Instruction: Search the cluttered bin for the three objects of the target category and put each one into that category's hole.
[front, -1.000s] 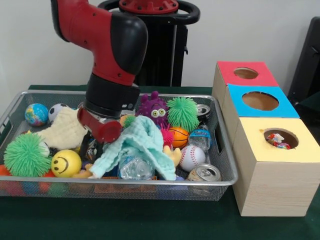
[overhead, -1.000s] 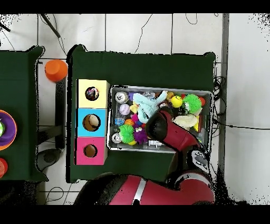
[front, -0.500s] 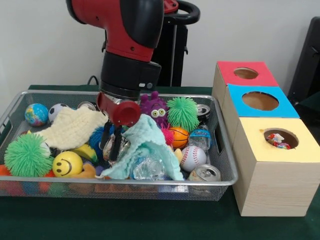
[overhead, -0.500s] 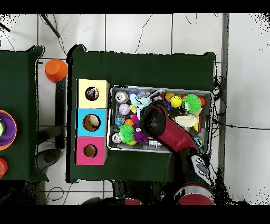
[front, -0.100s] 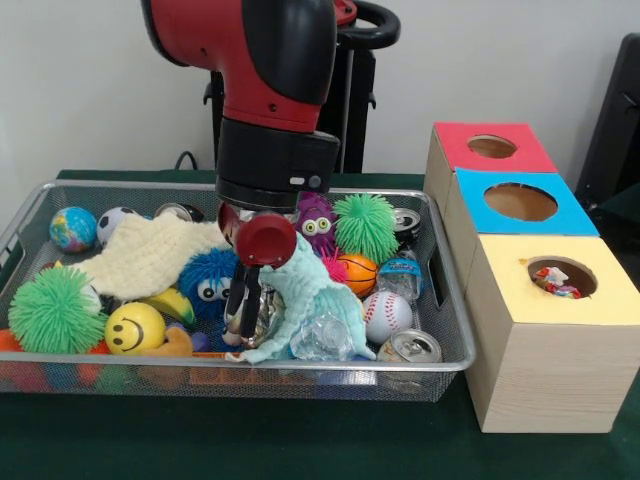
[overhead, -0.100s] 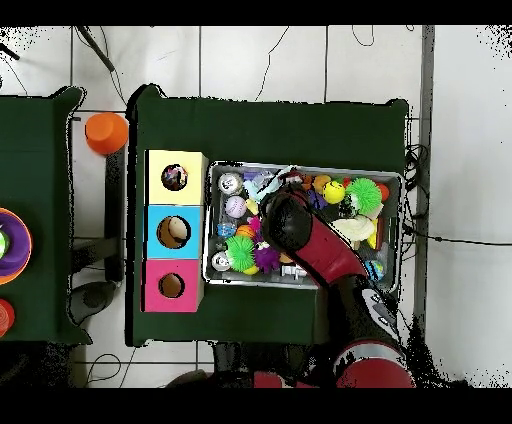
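A green tabletop (front, -0.100s: 300, 440) was seen with a wire bin (front, -0.100s: 440, 330) full of toys. The gripper (front, -0.100s: 243, 318) was down in the bin, next to a light green cloth (front, -0.100s: 305, 290) beside a clear bottle (front, -0.100s: 325, 338).

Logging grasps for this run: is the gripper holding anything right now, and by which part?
It is holding nothing. The gripper reaches down into the wire mesh bin right beside the crumpled mint-green cloth, but no grip on it shows.

orange cup (overhead, -0.100s: 106, 132) on floor | purple plate (overhead, -0.100s: 12, 246) left table
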